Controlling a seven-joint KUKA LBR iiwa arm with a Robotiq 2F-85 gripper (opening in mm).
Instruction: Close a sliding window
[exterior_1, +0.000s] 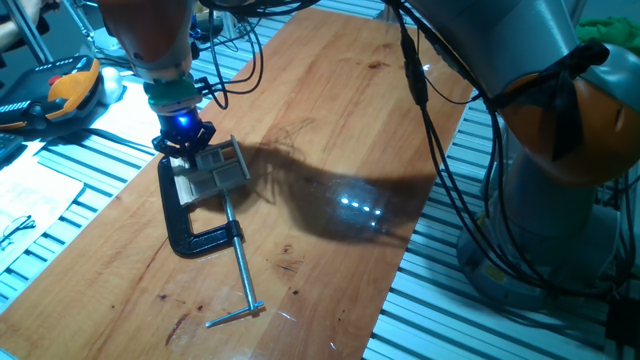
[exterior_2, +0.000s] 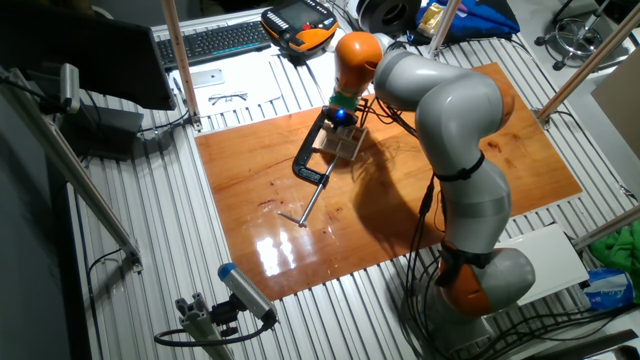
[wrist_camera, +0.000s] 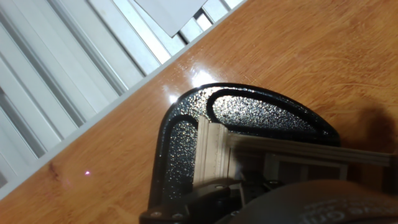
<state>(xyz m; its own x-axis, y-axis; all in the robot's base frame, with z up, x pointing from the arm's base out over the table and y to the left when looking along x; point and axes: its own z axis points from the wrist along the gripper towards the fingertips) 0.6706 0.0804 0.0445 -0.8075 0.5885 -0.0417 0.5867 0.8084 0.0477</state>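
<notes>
Hand view puts your claw (wrist_camera: 292, 205) right down on the sliding window (wrist_camera: 273, 158), but its fingers are too blurred and cropped for you to tell whether they are apart or together. From one fixed view, the claw (exterior_1: 186, 143) sits at the far end of the window (exterior_1: 213, 167), which lies held in the black C-clamp (exterior_1: 195, 225) on the wooden surface (exterior_1: 340, 120). You are probably at contact; whether the pane has slid shut cannot be read.
</notes>
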